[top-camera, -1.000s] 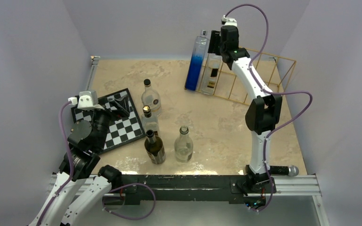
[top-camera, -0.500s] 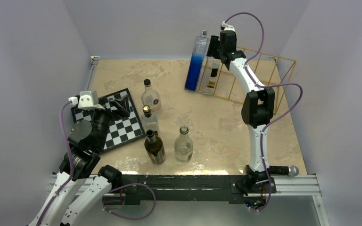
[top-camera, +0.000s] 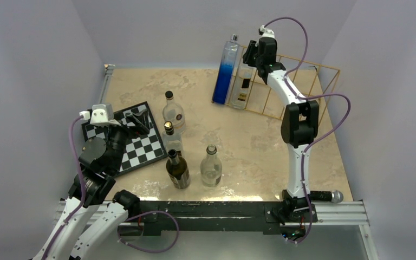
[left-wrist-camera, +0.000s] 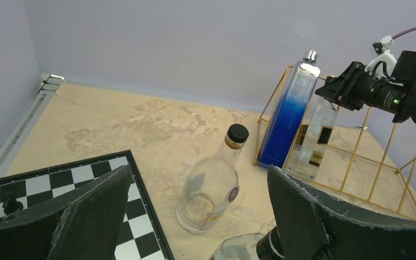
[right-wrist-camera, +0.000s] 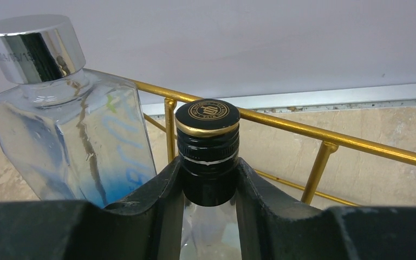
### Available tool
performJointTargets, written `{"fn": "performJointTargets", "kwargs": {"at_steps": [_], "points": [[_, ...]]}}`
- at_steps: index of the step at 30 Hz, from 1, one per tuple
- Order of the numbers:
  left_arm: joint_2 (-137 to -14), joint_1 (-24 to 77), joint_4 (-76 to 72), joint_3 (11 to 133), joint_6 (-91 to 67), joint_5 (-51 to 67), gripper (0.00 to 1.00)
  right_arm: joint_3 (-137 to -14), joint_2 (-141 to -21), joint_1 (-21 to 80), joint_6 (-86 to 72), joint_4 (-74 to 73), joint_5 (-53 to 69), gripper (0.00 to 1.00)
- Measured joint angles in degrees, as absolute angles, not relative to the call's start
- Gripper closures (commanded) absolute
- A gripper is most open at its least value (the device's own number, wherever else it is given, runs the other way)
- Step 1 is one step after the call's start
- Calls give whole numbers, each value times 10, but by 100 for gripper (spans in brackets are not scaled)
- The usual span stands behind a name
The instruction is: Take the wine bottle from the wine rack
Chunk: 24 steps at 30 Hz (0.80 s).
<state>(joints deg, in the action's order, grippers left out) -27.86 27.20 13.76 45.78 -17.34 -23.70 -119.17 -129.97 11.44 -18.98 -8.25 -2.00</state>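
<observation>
Right arm is reaching far across the tabletop [top-camera: 260, 146], its right pincer [right-wrist-camera: 208, 169] clenching on the black-capped neck of the wine bottle [right-wrist-camera: 208, 135], which is standing upright at the left end of the wine rack [right-wrist-camera: 357, 142]. Compared with a second ago, the elbow is sitting slightly closer in and the pincer is lying lower on the neck. A blue bottle [top-camera: 225, 73] is standing just beside the wine bottle. The left pincer [top-camera: 136, 120] is hanging released over the checkerboard [top-camera: 141, 153].
</observation>
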Motion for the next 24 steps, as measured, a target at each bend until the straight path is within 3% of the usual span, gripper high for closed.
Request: {"fn": "performJointTargets", "kwargs": {"at_steps": [2,12,24], "points": [[-279,272,137,458,-174,-237,1,-1168,-1290,113,-186,-57,-18,100],[-278,272,138,458,-174,-237,1,-1093,-1235,110,-160,-10,39,100],[-279,272,138,458,-173,-237,1,-913,-1074,109,-109,69,140,100]]}}
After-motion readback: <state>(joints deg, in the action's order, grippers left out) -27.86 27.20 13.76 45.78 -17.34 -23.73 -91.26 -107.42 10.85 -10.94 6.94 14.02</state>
